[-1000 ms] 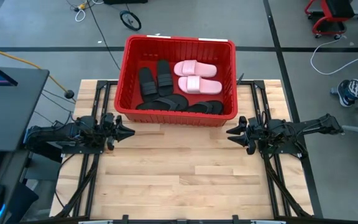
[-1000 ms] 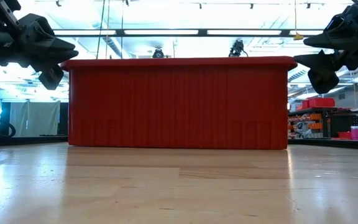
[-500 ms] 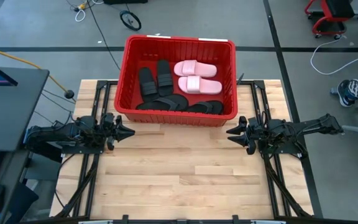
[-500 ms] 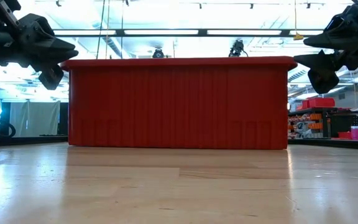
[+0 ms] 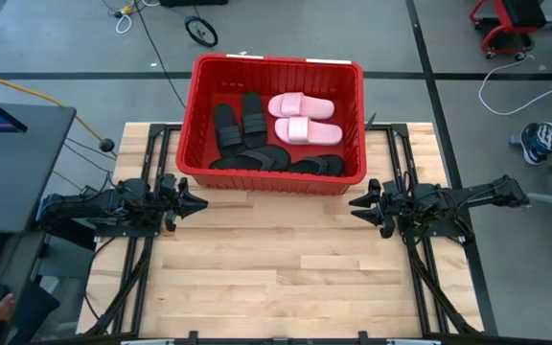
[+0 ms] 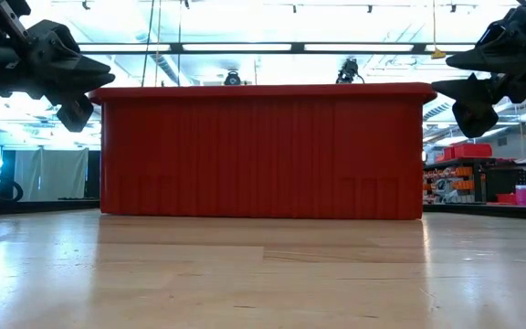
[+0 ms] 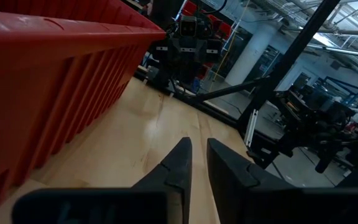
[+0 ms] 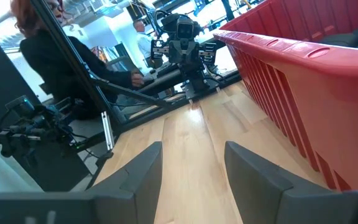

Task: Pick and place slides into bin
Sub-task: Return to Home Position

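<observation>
I count every slide as inside the large red ribbed plastic crate [image 5: 274, 179], which stands at the 12 o'clock end of the pale wooden counter [image 5: 276, 278]. Its long axis runs 9 to 3. Two pale pink foam slides [image 5: 303, 105] lie side by side toward 2 o'clock in the crate, also lengthwise 9 to 3. Two black wide-strap slides [image 5: 226, 127] lie at 10 o'clock, running roughly 12 to 6. More black footwear [image 5: 319, 166] is along the 6 o'clock wall. I see none left on the counter, so I judge that only parking the arms remains.

The left gripper [image 5: 197, 202] hovers at about the height of the crate's rim at the counter's 9 o'clock side, aimed at 3. Its fingers [image 7: 178, 163] are barely parted and hold nothing. The crate lies at about 1 o'clock from it.

The right gripper [image 5: 356, 204] mirrors this at the 3 o'clock side, aimed at 9, with the crate at about 11. Its fingers [image 8: 135, 171] are partly open and empty. Both arms are stretched flat and about equally near the crate.
</observation>
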You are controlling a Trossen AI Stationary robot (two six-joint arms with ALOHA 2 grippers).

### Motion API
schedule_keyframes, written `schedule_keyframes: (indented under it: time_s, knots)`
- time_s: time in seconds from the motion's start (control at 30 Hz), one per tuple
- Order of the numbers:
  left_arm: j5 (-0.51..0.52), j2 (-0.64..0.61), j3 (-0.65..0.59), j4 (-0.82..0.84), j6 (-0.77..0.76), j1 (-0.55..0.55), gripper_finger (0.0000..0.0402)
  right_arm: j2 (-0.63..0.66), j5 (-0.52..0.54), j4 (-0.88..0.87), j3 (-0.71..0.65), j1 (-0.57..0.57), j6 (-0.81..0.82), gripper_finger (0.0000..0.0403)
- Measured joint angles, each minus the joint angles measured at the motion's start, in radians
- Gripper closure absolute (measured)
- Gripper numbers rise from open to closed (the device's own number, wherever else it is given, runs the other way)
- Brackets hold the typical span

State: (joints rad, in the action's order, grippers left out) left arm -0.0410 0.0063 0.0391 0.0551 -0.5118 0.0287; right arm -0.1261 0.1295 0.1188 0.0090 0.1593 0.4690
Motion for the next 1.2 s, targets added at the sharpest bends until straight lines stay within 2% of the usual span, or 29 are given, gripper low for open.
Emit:
schedule_keyframes:
  time_s: [0.4,0.7,1.0,1.2]
  knots:
    - [0.0,0.0,0.0,0.0,0.0,0.0,0.0338,0.0,0.0,0.0,0.0,0.0,0.0,0.0223]
    - [0.0,0.0,0.0,0.0,0.0,0.0,0.0348,0.0,0.0,0.0,0.0,0.0,0.0,0.0223]
    - [0.0,0.0,0.0,0.0,0.0,0.0,0.0338,0.0,0.0,0.0,0.0,0.0,0.0,0.0223]
    - [0.0,0.0,0.0,0.0,0.0,0.0,0.0344,0.0,0.0,0.0,0.0,0.0,0.0,0.0223]
